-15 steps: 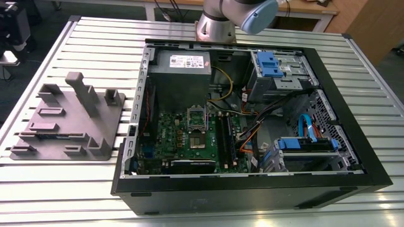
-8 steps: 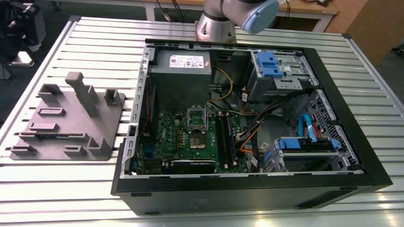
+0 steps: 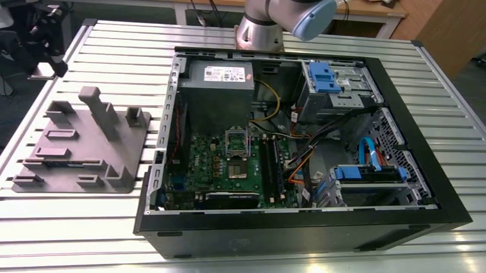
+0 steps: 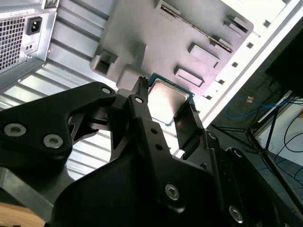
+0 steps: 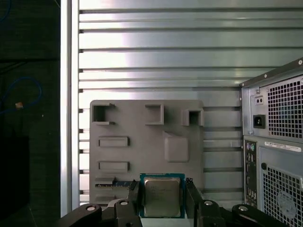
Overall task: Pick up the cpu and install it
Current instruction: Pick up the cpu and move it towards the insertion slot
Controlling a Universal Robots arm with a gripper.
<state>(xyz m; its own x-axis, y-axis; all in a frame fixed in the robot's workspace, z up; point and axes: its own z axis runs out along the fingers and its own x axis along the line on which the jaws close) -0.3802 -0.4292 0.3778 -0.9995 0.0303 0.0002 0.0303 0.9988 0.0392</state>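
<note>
The cpu point(image 5: 162, 196) is a small square chip with a silver top and a thin green rim. It sits between my gripper's point(image 5: 162, 204) two black fingers, which are shut on its opposite edges. The second wrist view shows the same hold on the cpu point(image 4: 165, 101) by the gripper point(image 4: 164, 113). I hang high over the grey plastic fixture point(image 5: 147, 137). In the exterior view my gripper point(image 3: 49, 31) is the dark shape at the upper left, above the fixture point(image 3: 83, 142). The silver socket frame point(image 3: 237, 142) stands on the motherboard point(image 3: 227, 168) inside the open computer case point(image 3: 304, 216).
The case's back panel point(image 5: 277, 142), with fan grilles and ports, stands beside the fixture. Inside the case are a power supply point(image 3: 220, 77), blue drive cages point(image 3: 334, 79) and loose cables point(image 3: 304, 153). Everything rests on a slatted metal table point(image 5: 156, 52). Upright posts point(image 3: 99, 111) rise from the fixture.
</note>
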